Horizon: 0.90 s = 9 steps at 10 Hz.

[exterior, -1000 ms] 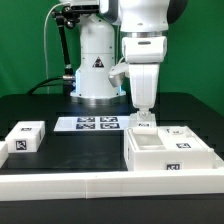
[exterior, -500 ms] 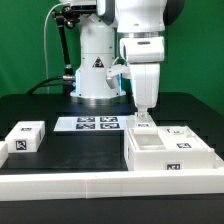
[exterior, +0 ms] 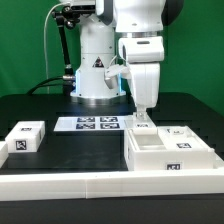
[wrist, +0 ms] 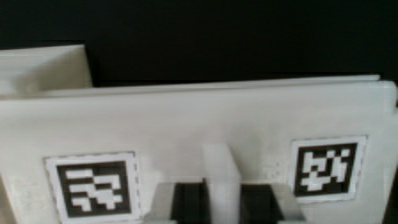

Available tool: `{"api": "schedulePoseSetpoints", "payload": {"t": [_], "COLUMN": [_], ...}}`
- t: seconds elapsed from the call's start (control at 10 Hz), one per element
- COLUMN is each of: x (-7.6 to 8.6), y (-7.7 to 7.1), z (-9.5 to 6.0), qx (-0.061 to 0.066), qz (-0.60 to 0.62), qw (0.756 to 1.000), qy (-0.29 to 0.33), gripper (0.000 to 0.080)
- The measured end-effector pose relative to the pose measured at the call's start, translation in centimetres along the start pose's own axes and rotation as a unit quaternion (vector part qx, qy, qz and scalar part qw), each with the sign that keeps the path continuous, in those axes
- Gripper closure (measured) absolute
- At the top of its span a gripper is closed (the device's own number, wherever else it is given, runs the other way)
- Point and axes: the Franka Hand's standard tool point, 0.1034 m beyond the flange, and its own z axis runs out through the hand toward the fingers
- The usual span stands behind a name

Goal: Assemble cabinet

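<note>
On bench, exterior view's right: cabinet [exterior: 168,152] is set open side up, close behind the white front rail [exterior: 100,186].
End effector [exterior: 143,113]: is held down at the cabinet's rear wall, gripping a small tagged panel [exterior: 147,123]. Its fingers are seen close together, clamped on the panel.
Wrist view: the frame is filled by a white wall with two tags, and contact is judged to be already made.
Change: the arm is shifted slightly, sideways, against a second ago. Almost no shift is seen over the last half second, and the cabinet is not moved.
Meaning: a slow, fine phase at the rear wall is judged. A part is seen held in the grip.
Elsewhere: tagged block [exterior: 25,137] is left well apart at the exterior view's left. The marker board [exterior: 95,123] is laid between block and cabinet, further back.
</note>
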Motion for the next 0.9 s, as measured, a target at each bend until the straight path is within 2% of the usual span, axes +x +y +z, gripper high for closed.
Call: {"api": "schedulePoseSetpoints", "payload": {"t": [0.3, 0.4, 0.5, 0.7, 0.9], "x": [-0.1, 0.0, 0.1, 0.2, 0.2], "y": [1.9, 3.2, 3.9, 4.8, 5.1], "z": [0.0, -0.1, -0.1, -0.2, -0.2], "qx": [0.004, -0.002, -0.005, -0.010, -0.012], "qz": [-0.001, 0.001, 0.002, -0.001, -0.003], "qw": [1.000, 1.000, 1.000, 1.000, 1.000], "qy": [0.002, 0.005, 0.007, 0.010, 0.010], "gripper": [0.0729, 0.0729, 0.0729, 0.0729, 0.0729]}}
